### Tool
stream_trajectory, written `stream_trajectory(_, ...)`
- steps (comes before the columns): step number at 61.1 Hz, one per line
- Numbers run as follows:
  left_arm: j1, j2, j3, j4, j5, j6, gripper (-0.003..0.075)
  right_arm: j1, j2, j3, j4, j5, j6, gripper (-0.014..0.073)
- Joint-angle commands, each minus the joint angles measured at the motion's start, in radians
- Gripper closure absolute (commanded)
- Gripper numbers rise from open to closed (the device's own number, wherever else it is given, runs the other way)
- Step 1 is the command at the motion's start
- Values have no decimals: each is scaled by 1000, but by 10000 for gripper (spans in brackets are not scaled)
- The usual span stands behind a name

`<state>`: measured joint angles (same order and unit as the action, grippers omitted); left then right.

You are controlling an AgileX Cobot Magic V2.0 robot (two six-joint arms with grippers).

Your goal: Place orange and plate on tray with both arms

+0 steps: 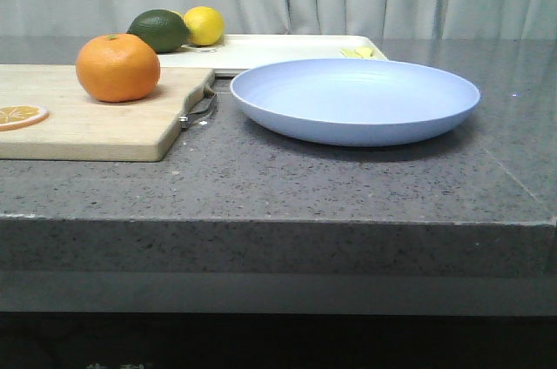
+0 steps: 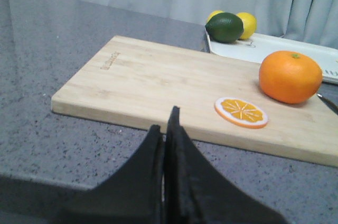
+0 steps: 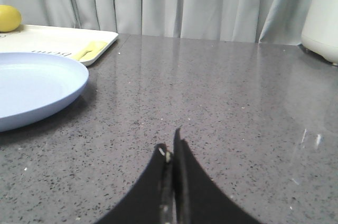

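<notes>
Orange point(image 1: 117, 67): sits whole on the wooden cutting board point(image 1: 83, 117), near its metal handle point(image 1: 202, 108), with a dried orange slice point(image 1: 19, 115) lying flat nearby on the same board.
Plate point(image 1: 355, 99): pale blue, resting on the grey stone counter point(image 1: 365, 182) just beside the board, in front of the tray.
Tray point(image 1: 278, 50): cream-white, at the back of the counter; a dark green fruit point(image 1: 159, 30) and a lemon point(image 1: 204, 25) sit at its left end.
Left gripper point(image 2: 165, 129): low over the counter before the board, fingers pressed together, holding nothing.
Right gripper point(image 3: 171, 147): over bare counter beside the plate, fingers together, empty.
</notes>
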<state>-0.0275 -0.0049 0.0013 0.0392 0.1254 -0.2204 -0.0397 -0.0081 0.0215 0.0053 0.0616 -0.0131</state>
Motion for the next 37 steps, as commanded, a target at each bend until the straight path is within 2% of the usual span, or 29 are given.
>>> stream_trajectory(1, 3, -19, 4, 3, -175, -4, 738, -6, -24, -82, -5, -51, -6, 654)
stream_trajectory(7, 3, -19, -26, 3, -273, -4, 738, -6, -11, -187, -5, 48, 0, 654)
stream_trajectory(10, 3, -19, -70, 3, -281, -4, 738, -6, 13, -247, -5, 96, 5, 654)
stream_trajectory(16, 3, 14, -195, 66, -234, -4, 738, -6, 114, -374, -5, 195, 5, 654)
stream_trajectory(21, 3, 90, -314, 126, -142, -4, 738, -6, 218, -477, -5, 235, 5, 654)
stream_trajectory(27, 3, 227, -433, 142, -56, -4, 738, -6, 355, -580, 8, 243, 5, 654)
stream_trajectory(37, 3, 454, -534, 183, -41, -4, 738, -6, 542, -686, 32, 240, 5, 654)
